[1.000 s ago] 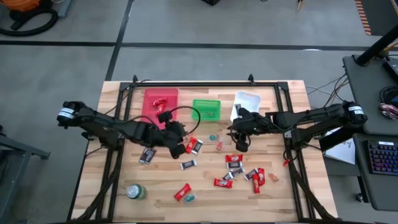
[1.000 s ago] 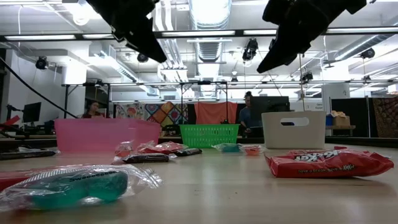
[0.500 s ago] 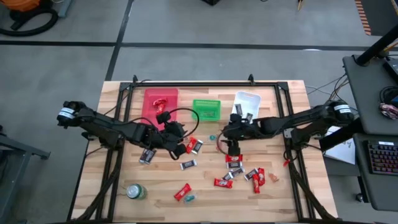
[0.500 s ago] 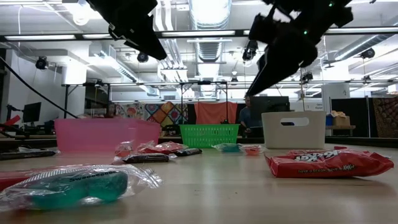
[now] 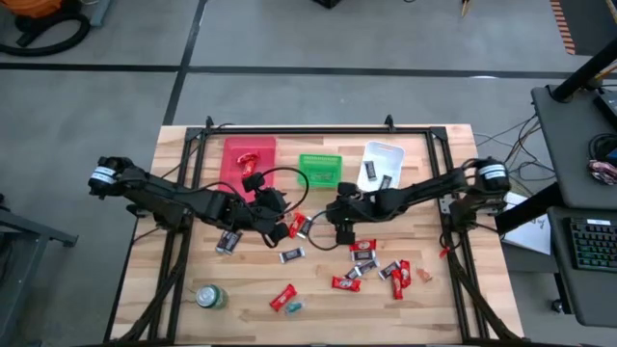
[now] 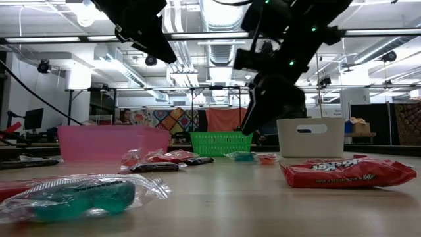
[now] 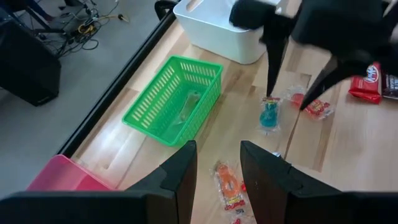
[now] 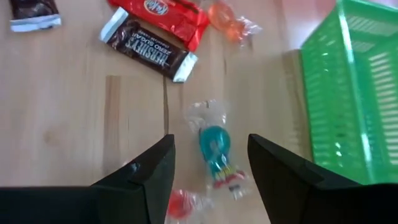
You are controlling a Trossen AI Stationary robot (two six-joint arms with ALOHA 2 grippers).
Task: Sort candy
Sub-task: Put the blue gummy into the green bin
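High view: a pale wooden slatted table (image 5: 193, 270) carries three small bins along its far edge, a pink plastic tray (image 5: 249, 157), a green mesh basket (image 5: 320, 170) and a white tub (image 5: 381, 164); the right gripper (image 5: 335, 214), fingers apart, hovers over a teal wrapped candy (image 8: 214, 147) beside the basket; the left gripper (image 5: 277, 224), fingers parted and empty, waits nearby; red and brown candies (image 5: 371, 265) lie scattered.

Green basket (image 8: 351, 87) crowds the teal candy (image 8: 216, 149); a red candy lies close too.
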